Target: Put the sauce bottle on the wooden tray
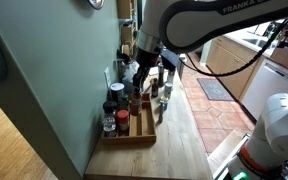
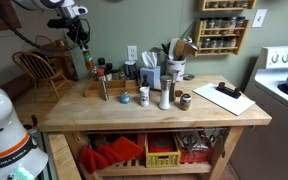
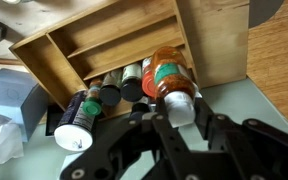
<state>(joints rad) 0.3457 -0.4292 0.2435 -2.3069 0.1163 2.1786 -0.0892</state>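
There is one sauce bottle. It is orange with a green band and a white top. It is held up above one end of the wooden tray. One hand is closed on the bottle's white top, with a finger on each side.

Below the sauce bottle are several jars, with red, dark and green lids. Past them, by the tray's corner, is one bottle with a white cap. The rest of both long parts of the tray is bare wood.

In both exterior views the tray sits at one end of the one wooden surface, under the hand.
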